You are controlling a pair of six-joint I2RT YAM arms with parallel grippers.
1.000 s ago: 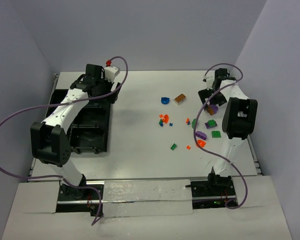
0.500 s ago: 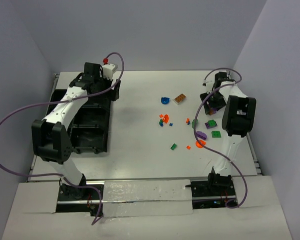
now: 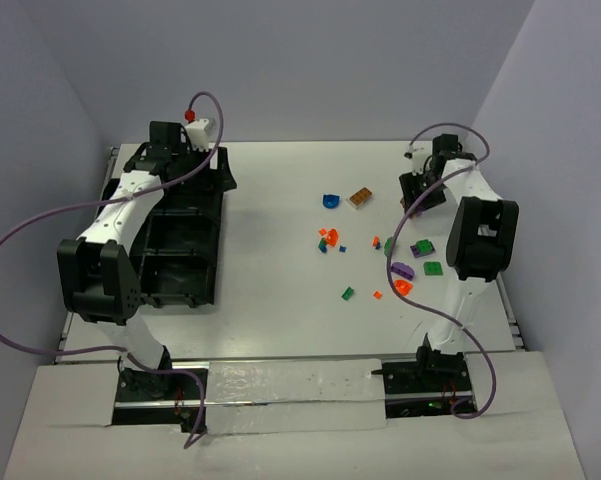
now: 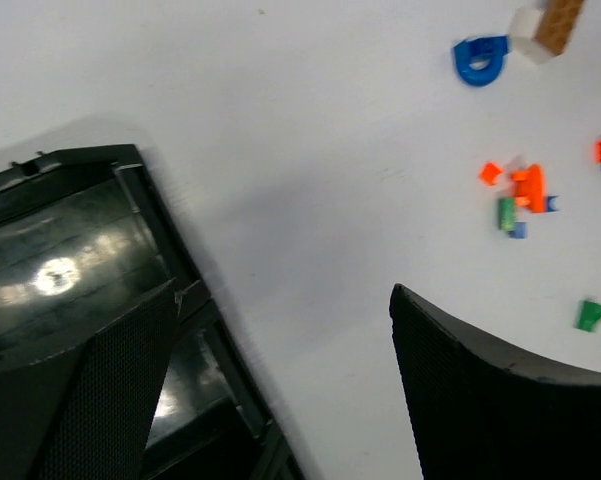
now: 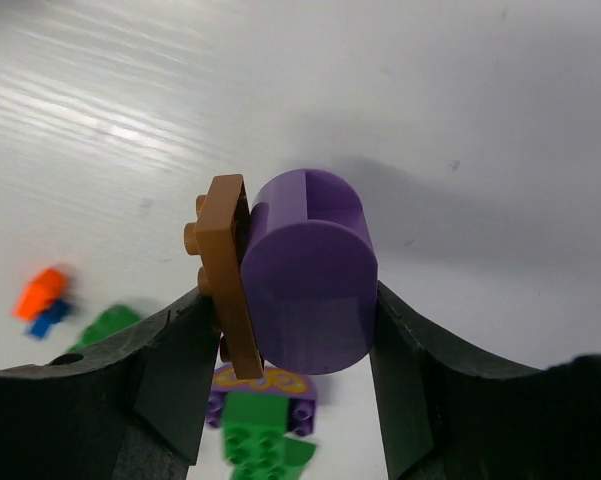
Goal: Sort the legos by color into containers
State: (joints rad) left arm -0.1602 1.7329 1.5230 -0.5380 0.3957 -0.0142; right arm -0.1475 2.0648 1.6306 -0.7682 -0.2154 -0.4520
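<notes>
My right gripper [image 5: 292, 315] is shut on a purple rounded piece [image 5: 310, 270] with a brown plate [image 5: 228, 275] stuck to its side, and holds it above the table. In the top view it [image 3: 423, 190] is at the far right. Below it lie a purple-and-green brick [image 5: 265, 420] and an orange piece [image 5: 42, 292]. Loose legos are scattered right of centre: a blue one [image 3: 328, 201], a brown-and-white one [image 3: 360, 197], an orange cluster [image 3: 328, 238] and a green one [image 3: 348, 293]. My left gripper [image 3: 195, 168] is open and empty over the far right edge of the black tray [image 3: 218, 250].
More bricks lie near the right arm: purple [image 3: 402, 268], green [image 3: 433, 267], orange [image 3: 402, 286]. The left wrist view shows the tray's rim [image 4: 80, 165], the blue piece [image 4: 480, 58] and the orange cluster [image 4: 525, 190]. Purple cables loop over both arms.
My left gripper has turned almost in place over the tray's far end. My right gripper has drawn slightly back and the purple piece has left its spot on the table.
</notes>
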